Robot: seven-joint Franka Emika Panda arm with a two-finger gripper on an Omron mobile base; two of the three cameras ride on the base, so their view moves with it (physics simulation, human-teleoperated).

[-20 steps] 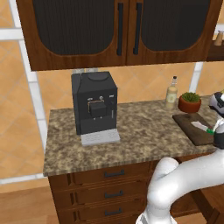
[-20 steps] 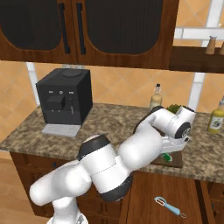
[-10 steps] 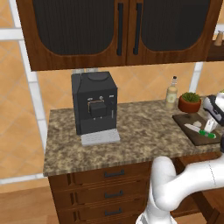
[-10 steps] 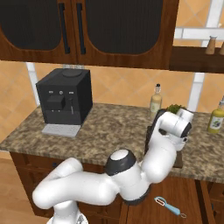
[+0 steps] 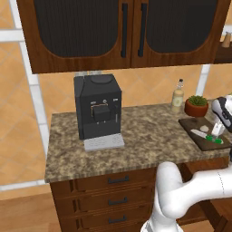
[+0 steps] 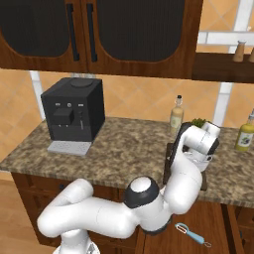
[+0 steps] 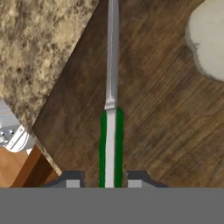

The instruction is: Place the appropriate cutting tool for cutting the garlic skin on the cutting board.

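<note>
The cutting tool [image 7: 110,131], a slim knife with a silver blade and a green handle, rests on its edge on the dark brown cutting board [image 7: 166,127]. My gripper [image 7: 105,180] hangs just over the handle end. It is open, with a narrow gap between each fingertip and the handle. The garlic [image 7: 206,39], a whitish lump, rests on the board past the blade and to one side. From the left base, the knife [image 5: 205,136] and garlic [image 5: 205,128] sit on the board [image 5: 190,123] at the counter's right end, under the gripper [image 5: 217,133].
A potted plant [image 5: 196,105] and a bottle [image 5: 178,96] stand behind the board. The coffee machine [image 5: 97,108] is at the counter's left. A yellowish bottle [image 6: 244,136] stands at the far right. A blue-handled tool [image 6: 191,234] lies in the open drawer below the counter edge.
The fingers have parted off the knife's handle and the knife now lies free on the board. The hand has shifted a little over the board and the arm's elbow has swung.
</note>
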